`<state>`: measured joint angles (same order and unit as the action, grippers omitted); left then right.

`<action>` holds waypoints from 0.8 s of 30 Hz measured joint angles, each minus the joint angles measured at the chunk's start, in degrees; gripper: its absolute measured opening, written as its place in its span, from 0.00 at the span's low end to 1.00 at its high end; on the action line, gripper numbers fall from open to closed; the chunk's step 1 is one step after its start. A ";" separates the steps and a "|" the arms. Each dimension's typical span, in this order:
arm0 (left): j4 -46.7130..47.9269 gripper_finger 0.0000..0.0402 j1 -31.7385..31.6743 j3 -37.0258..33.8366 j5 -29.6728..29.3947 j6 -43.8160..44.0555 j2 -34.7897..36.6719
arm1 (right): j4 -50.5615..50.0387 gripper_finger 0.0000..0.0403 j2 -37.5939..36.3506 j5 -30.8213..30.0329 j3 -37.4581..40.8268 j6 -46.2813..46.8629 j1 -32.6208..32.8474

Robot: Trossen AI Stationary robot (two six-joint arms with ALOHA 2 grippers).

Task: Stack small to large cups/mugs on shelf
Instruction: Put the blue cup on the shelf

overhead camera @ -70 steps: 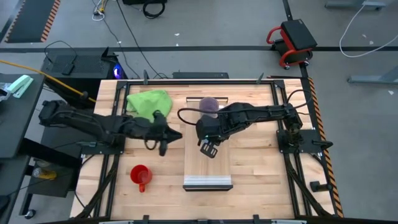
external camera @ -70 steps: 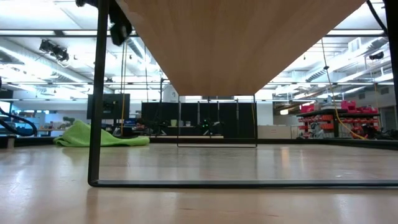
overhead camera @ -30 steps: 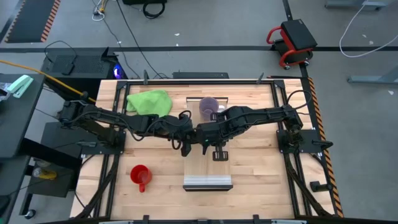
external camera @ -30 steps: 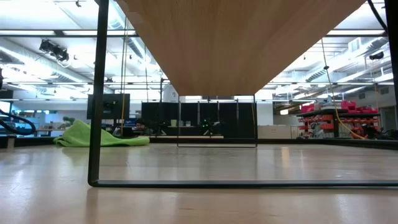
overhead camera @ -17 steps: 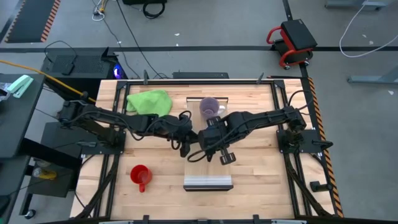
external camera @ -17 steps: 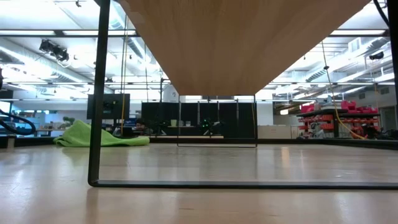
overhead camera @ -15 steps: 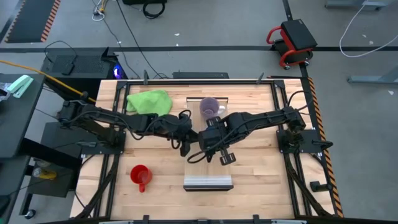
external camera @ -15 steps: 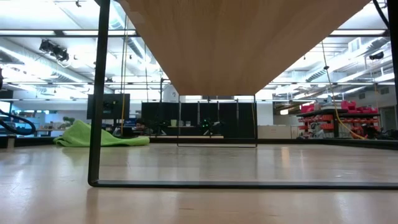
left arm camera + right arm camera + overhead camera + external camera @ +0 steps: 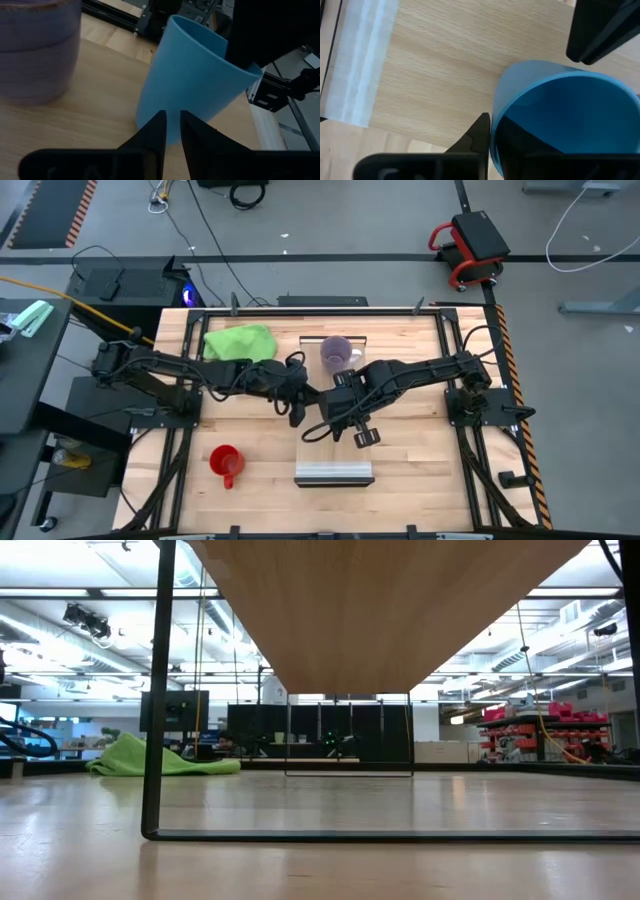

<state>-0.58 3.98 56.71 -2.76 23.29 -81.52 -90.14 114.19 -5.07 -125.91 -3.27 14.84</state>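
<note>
The blue cup stands tilted on the light-wood shelf board, between my two grippers, and is hidden under them in the high view. My right gripper is shut on its rim. My left gripper, fingers nearly together, stands at the cup's lower wall; I cannot tell whether it touches. The purple mug stands on its base at the board's far end. The red mug sits on the table at the near left. My right gripper pinches the blue cup's rim, one finger outside the wall and the other inside the mouth. The fingers come from above, slanting from the table's right. The cup is tilted, mouth toward the right arm; my left fingers hide its foot.
A green cloth lies at the table's far left. The board's grey metal strip is at its near end. Both arms cross over the middle of the board. Bare board lies between the grippers and the strip.
My right gripper has shifted a little toward the table's near edge and turned a good way. My left gripper has stayed close beside it.
</note>
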 joint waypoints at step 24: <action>0.22 0.20 0.14 -0.06 0.08 -0.13 0.00 | 0.10 0.16 -0.02 -3.47 -0.04 0.70 -0.03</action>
<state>-0.36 4.12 56.65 -2.68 23.16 -81.52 -90.04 114.17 -8.54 -125.94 -2.58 14.81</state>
